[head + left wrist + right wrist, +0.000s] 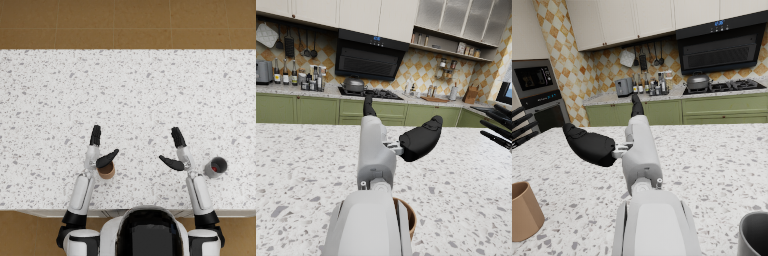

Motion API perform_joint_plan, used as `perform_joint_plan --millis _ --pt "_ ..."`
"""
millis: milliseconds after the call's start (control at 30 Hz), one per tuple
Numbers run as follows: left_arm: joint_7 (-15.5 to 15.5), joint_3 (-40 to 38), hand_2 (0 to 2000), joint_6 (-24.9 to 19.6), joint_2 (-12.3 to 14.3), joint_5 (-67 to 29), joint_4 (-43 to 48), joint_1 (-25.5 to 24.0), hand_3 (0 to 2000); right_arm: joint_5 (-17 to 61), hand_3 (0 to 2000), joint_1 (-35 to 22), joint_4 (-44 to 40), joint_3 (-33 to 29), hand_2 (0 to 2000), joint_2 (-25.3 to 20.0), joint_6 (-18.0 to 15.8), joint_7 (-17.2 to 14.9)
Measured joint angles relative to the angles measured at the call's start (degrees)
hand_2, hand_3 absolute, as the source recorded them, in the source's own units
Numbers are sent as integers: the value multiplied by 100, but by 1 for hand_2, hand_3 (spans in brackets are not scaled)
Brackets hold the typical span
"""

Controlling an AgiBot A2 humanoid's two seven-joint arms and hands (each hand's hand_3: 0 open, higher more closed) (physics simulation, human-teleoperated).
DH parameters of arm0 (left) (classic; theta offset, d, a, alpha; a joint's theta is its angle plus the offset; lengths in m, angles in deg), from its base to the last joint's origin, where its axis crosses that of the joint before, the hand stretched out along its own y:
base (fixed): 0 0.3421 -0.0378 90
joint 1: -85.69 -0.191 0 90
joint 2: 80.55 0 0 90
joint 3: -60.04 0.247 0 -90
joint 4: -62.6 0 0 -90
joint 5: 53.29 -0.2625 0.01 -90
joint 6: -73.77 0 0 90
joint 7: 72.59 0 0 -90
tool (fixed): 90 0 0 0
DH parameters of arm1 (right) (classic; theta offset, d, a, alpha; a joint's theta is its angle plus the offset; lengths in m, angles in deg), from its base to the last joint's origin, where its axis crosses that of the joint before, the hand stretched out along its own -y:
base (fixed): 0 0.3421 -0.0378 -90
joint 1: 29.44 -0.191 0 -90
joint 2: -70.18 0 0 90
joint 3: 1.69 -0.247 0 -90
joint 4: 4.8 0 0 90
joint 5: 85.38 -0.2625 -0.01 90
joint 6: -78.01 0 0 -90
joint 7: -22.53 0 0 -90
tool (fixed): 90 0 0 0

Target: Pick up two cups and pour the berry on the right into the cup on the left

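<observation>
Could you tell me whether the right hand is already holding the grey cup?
No, the right hand is open and holds nothing, while the grey cup stands on the counter beside its forearm.

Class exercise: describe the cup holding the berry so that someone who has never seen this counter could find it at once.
Start at the speckled white counter and go to its near edge, just outside the robot's right hand. There stands the dark grey cup with something red inside; the only other cup, the brown cup, sits by the left hand.

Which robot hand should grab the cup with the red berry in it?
The right robot hand. The dark grey cup holding the red berry stands just beside the right arm on the speckled white counter. The left robot hand is nearer the brown cup. Both hands are open.
</observation>
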Motion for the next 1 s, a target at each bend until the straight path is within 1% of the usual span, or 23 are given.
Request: perform_joint_plan --millis 600,667,733,833,1000 --pt "0 0 0 0 0 0 0 0 0 0 0 0 0 0 0 0 0 0" --pt "-280 86 0 -281 14 0 -26 -41 0 0 0 17 -37 84 0 -28 278 281" --pt "-424 69 0 -425 12 0 78 -116 0 0 0 55 26 48 0 -47 421 426" --pt "-520 -55 0 -522 -30 0 322 -303 0 0 0 235 232 -167 0 -18 516 522" --pt "-566 -168 0 -567 -119 -894 600 -640 0 894 0 717 532 -776 0 49 561 568"
